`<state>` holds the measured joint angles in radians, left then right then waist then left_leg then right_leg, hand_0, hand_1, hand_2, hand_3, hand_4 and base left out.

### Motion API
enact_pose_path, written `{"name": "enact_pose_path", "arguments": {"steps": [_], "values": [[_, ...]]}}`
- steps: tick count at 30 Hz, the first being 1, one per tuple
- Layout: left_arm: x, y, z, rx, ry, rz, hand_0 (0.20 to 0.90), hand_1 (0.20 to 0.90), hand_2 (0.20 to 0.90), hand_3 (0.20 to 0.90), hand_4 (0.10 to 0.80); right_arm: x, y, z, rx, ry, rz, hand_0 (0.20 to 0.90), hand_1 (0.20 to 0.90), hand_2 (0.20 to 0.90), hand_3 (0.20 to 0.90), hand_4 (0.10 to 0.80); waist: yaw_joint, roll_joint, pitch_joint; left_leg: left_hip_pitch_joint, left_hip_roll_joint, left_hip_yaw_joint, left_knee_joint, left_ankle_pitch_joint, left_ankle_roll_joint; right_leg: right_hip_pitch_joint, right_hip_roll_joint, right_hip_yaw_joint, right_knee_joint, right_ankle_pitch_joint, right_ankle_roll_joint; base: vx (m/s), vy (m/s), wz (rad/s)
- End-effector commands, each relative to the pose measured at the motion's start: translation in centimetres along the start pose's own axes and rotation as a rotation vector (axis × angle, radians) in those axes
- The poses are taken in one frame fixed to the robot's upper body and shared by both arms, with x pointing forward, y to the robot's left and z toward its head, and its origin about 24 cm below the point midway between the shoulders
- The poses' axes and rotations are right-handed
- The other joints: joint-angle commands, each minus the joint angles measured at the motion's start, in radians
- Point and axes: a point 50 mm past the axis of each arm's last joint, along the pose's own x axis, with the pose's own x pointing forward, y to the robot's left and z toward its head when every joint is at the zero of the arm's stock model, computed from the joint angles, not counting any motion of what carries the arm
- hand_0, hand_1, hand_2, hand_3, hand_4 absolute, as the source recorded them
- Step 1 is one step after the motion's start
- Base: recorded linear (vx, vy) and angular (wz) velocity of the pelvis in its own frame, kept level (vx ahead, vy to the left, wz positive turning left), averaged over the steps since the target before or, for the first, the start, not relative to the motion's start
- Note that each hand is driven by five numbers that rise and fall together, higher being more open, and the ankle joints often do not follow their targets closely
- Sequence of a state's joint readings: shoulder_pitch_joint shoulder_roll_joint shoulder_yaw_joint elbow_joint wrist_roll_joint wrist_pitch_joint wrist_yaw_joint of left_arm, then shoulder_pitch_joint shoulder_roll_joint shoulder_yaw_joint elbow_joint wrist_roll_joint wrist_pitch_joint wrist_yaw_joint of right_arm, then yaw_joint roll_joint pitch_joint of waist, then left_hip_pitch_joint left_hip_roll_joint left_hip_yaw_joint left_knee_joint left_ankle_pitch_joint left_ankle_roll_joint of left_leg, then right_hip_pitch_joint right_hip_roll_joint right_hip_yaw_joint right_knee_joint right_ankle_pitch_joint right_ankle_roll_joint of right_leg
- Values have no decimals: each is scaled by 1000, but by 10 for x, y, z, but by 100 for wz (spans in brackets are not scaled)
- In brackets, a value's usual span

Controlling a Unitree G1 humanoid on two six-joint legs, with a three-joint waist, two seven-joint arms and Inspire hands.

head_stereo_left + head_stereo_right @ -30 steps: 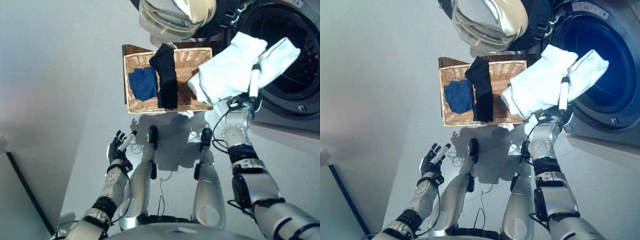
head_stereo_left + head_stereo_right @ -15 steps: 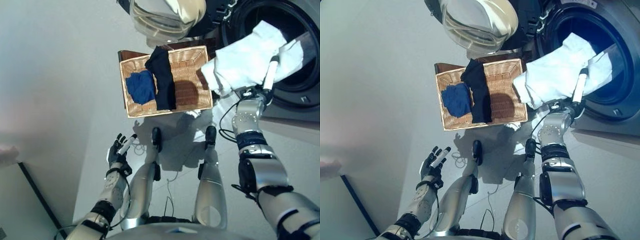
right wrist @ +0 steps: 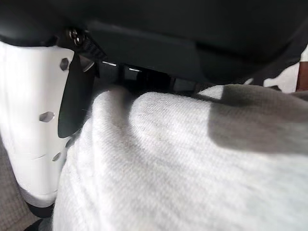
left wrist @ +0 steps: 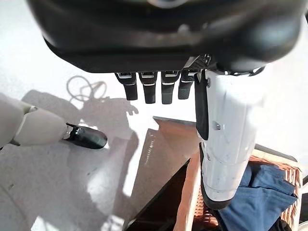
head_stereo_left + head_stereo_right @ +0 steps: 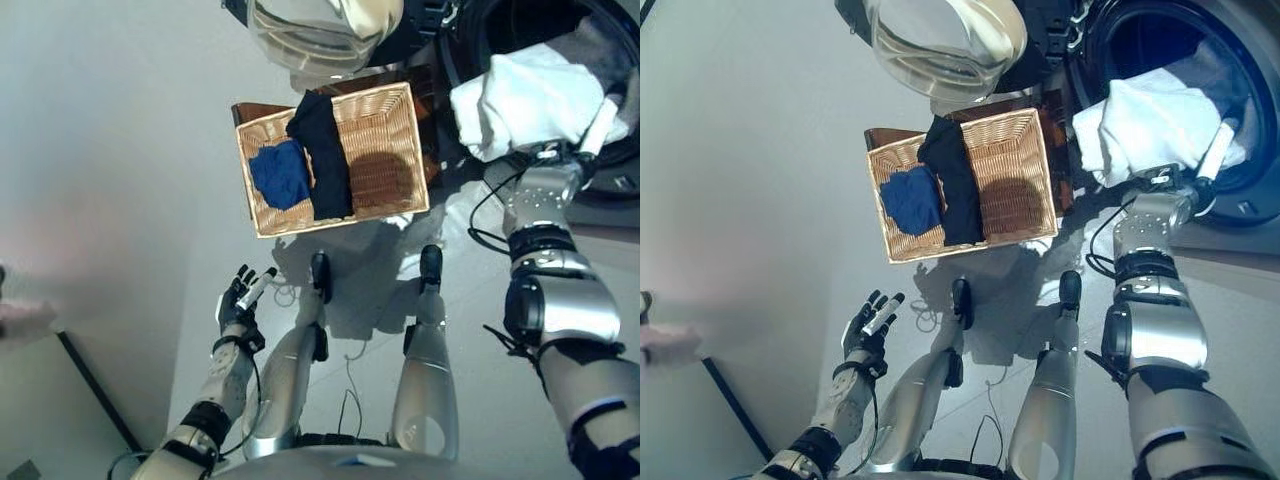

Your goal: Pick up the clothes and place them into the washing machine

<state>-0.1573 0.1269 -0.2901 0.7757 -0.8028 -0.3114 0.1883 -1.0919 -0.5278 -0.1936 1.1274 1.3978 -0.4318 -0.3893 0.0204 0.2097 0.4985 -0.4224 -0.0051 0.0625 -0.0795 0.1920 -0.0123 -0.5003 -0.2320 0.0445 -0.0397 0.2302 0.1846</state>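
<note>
My left hand (image 5: 238,297) has its fingers (image 4: 147,86) straight and relaxed, holding nothing, lower left of the frame over the floor (image 5: 120,180). My right hand (image 5: 1180,192) is at the right edge, fingers buried under the white garment (image 5: 1150,125); thumb (image 3: 36,120) pressed along the cloth, so it is gripping the bundle. White garment sits bunched just above that hand, in the mouth of the washing machine drum (image 5: 1160,40), partly over its lower rim. Further up the middle, the wicker basket (image 5: 385,185) on a dark wooden stand, just beside the machine. Blue garment (image 5: 280,172) lies in its left part, black garment (image 5: 325,150) just beside it, draped over the far rim. Right part of basket bare. Open washer door (image 5: 320,30) at top centre.
</note>
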Motion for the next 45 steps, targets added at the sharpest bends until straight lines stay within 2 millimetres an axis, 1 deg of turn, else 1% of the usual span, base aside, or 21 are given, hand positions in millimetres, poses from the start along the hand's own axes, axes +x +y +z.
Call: {"name": "enact_pose_path", "arguments": {"steps": [1, 2, 4, 5, 6, 7, 8, 9, 12, 13, 14, 19, 24, 28, 29, 30, 37, 43, 45], "values": [[-6, 5, 1, 11, -33, -18, 900, 900, 900, 900, 800, -11, 102, 84, 64, -248, 335, 200, 200, 200, 200, 300, 10, 106, -32, -31, 75, 21, -8, -22, -128, -53, -11, 68, 240, -232, -7, 0, 0, 0], [-7, 6, 0, 13, -31, -22, 900, 900, 900, 900, 800, -13, 112, 93, 59, -264, 347, 200, 200, 200, 200, 300, 15, 110, -34, -35, 75, 23, -8, -21, -129, -60, -10, 69, 244, -234, -7, 0, 0, 0], [-7, 5, 0, 20, -34, -33, 900, 900, 900, 900, 800, -14, 120, 102, 55, -285, 348, 200, 200, 200, 200, 300, 19, 113, -36, -39, 75, 24, -8, -21, -131, -67, -9, 70, 246, -235, -7, 15, -23, -7], [-7, 4, 0, 17, -35, -36, 900, 900, 900, 900, 800, -15, 122, 104, 54, -287, 351, 200, 200, 200, 200, 300, 20, 115, -36, -41, 75, 24, -8, -21, -131, -70, -9, 71, 247, -235, -7, 11, -16, -9], [-8, 3, 2, 14, -42, -45, 900, 900, 900, 900, 800, -19, 132, 114, 66, -307, 370, 200, 200, 200, 200, 300, 24, 119, -38, -46, 74, 25, -8, -20, -131, -78, -8, 74, 249, -235, -6, 9, -17, -7], [-8, 2, 2, 12, -47, -54, 900, 900, 900, 900, 800, -21, 137, 118, 65, -319, 378, 200, 200, 200, 200, 300, 27, 122, -39, -50, 74, 26, -8, -20, -132, -84, -10, 75, 251, -236, -6, 9, -17, -3], [-8, 1, 2, 11, -47, -55, 900, 900, 900, 900, 800, -21, 138, 118, 64, -320, 379, 200, 200, 200, 200, 300, 27, 123, -40, -51, 74, 27, -8, -20, -132, -86, -9, 75, 251, -236, -6, 0, 0, 0], [-9, 4, 3, 18, -50, -55, 900, 900, 900, 900, 800, -26, 147, 127, 82, -339, 399, 200, 200, 200, 200, 300, 31, 126, -42, -56, 73, 26, -8, -19, -133, -93, -10, 77, 254, -236, -6, 0, 0, 0], [-9, 3, 5, 17, -61, -61, 900, 900, 900, 900, 800, -34, 160, 136, 123, -364, 430, 200, 200, 200, 200, 300, 35, 133, -43, -66, 71, 29, -8, -17, -133, -110, -7, 84, 260, -236, -7, 0, 0, 0], [-9, 2, 5, 15, -62, -62, 900, 900, 900, 900, 800, -34, 161, 136, 124, -364, 431, 200, 200, 200, 200, 300, 36, 133, -43, -67, 71, 30, -8, -16, -133, -113, -6, 85, 261, -236, -7, 0, 0, 0], [-9, 2, 5, 17, -62, -60, 900, 900, 900, 900, 800, -39, 166, 142, 152, -379, 445, 200, 200, 200, 200, 300, 36, 135, -46, -72, 71, 31, -8, -16, -133, -121, -7, 88, 265, -237, -7, 0, 0, 0], [-8, 3, 6, 19, -69, -47, 900, 900, 900, 900, 800, -43, 169, 151, 238, -406, 434, 200, 200, 200, 200, 300, 35, 138, -55, -73, 68, 29, -8, -16, -132, -127, -7, 95, 268, -238, -8, 5, 3, -1], [-7, 3, 7, 17, -71, -37, 900, 900, 900, 900, 800, -46, 171, 154, 290, -417, 432, 200, 200, 200, 200, 300, 35, 141, -65, -73, 65, 27, -8, -18, -132, -125, -6, 96, 269, -240, -11, 0, 0, 0], [-7, 4, 7, 14, -69, -27, 900, 900, 900, 900, 800, -45, 169, 152, 279, -417, 412, 200, 200, 200, 200, 300, 34, 141, -66, -71, 62, 28, -8, -19, -132, -122, -7, 96, 268, -240, -11, 0, 0, 0], [-7, 4, 7, 14, -69, -27, 900, 900, 900, 900, 800, -46, 169, 152, 278, -417, 411, 343, 343, 343, 343, 402, 33, 141, -66, -71, 62, 28, -8, -19, -132, -121, -7, 96, 267, -239, -11, 0, 0, 0], [-6, 5, 8, 16, -71, -24, 900, 900, 900, 900, 800, -44, 169, 150, 249, -411, 391, 900, 900, 900, 900, 800, 33, 140, -66, -70, 61, 28, -8, -19, -132, -119, -7, 93, 266, -238, -12, 0, 0, 0], [-5, 5, 12, 15, -80, -21, 900, 900, 900, 900, 800, -42, 170, 138, 171, -374, 386, 900, 900, 900, 900, 800, 29, 133, -64, -68, 63, 30, -8, -19, -131, -115, -5, 91, 259, -231, -13, 0, 0, 0], [-5, 5, 12, 6, -80, -18, 900, 900, 900, 900, 800, -42, 171, 135, 148, -372, 394, 900, 900, 900, 900, 800, 28, 126, -62, -67, 64, 29, -8, -18, -131, -109, -5, 91, 252, -227, -14, 0, 0, 0], [-5, 6, 12, 2, -81, -16, 900, 900, 900, 900, 800, -42, 170, 131, 139, -365, 396, 900, 900, 900, 900, 800, 27, 122, -63, -66, 65, 27, -8, -17, -131, -106, -3, 89, 255, -227, -15, 0, 0, 0]]}}
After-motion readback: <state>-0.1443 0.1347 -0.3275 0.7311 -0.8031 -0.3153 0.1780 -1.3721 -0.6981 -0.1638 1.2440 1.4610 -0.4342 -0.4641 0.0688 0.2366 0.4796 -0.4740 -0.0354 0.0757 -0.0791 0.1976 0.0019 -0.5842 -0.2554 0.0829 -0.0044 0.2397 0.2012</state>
